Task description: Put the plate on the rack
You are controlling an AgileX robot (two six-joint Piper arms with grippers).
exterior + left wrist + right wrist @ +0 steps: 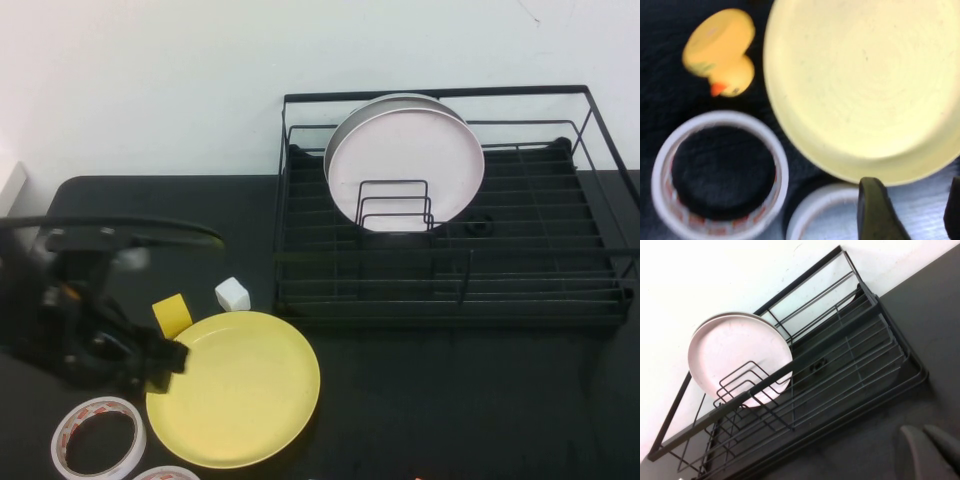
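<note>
Bench [480, 400]: a flat black surface with a faint woven grain in the left wrist view; it fills the lower part of the high view and runs back to the wall
Wall [150, 80]: plain white, meeting the bench right behind the rack; a pale object [12, 185] shows at the far left edge, too cut off to name
Rack [450, 250]: black wire, on the right rear of the bench against the wall; a pale pink plate [405, 160] stands upright in its rear left part, with a second rim just behind it
Plate [235, 390]: pale yellow, lying flat on the bench at front left, clear of the rack
Left gripper [165, 365]: above the bench at the plate's left rim; jaws parted, holding nothing that can be seen; whether a tip touches the rim cannot be told
Right gripper [930, 450]: seen only in its own wrist view, above bare bench in front of the rack; jaws closed together, empty
Small things: a yellow block [172, 314] and a white block [232, 294] just behind the plate; a tape roll [98, 440] left of the plate near the front edge, a second roll [165, 473] beside it; a yellow rubber duck [720, 52] beside the plate in the left wrist view
</note>
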